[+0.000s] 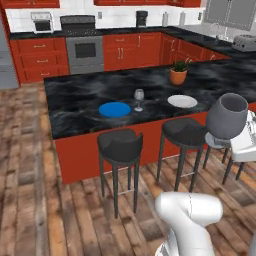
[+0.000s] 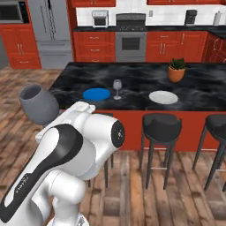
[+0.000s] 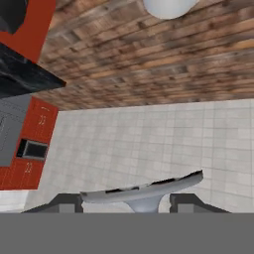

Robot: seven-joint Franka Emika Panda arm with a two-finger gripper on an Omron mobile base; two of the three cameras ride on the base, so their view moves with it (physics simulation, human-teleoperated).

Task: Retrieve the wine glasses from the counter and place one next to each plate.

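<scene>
A smoky-grey wine glass [image 1: 227,117] hangs in the air at stool height in front of the island, tilted, and it also looms at the left of the right base view [image 2: 37,105]. My gripper [image 3: 128,202] is shut on it low down, its round foot [image 3: 144,191] lying between the fingertips. A second wine glass [image 1: 139,99] [image 2: 117,88] stands upright on the island just right of the blue plate [image 1: 114,109] [image 2: 96,93]. The white plate [image 1: 182,101] [image 2: 163,97] lies further right with nothing beside it. The counter [image 1: 130,31] [image 2: 145,28] runs along the back wall.
The black island [image 1: 75,100] carries a potted plant [image 1: 178,72] [image 2: 176,70] behind the white plate. Dark stools [image 1: 120,145] [image 1: 185,132] [image 2: 162,126] stand along its near side on the wooden floor. A toaster [image 1: 245,42] sits on the right-hand worktop.
</scene>
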